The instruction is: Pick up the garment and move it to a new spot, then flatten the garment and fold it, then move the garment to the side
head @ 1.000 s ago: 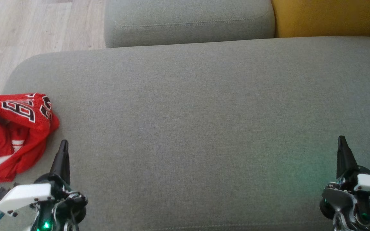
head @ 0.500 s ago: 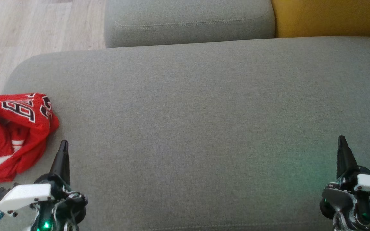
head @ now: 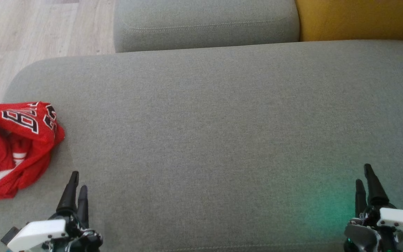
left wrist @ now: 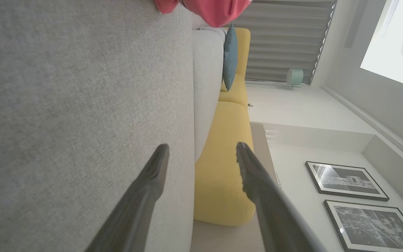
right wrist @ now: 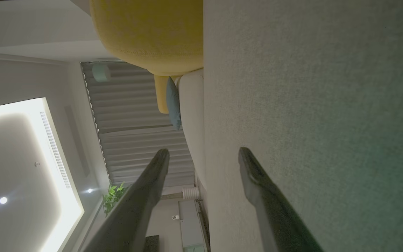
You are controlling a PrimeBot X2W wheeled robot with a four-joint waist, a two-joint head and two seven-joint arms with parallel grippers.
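Red jersey (head: 16,147) is seen crumpled at the left edge of the grey sofa seat (head: 205,122), near the left gripper (head: 79,180) but apart from it. Left gripper and right gripper (head: 362,174) are both held spread, with nothing pinched. A broad stretch of cushion is left open between them.

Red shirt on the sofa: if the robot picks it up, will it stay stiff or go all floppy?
Probably floppy: the red shirt lies crumpled in soft folds, so it would likely droop from wherever it is pinched. Its cloth looks thin, so probably light. Pushed, it would likely bunch up on the grey cushion, not roll.
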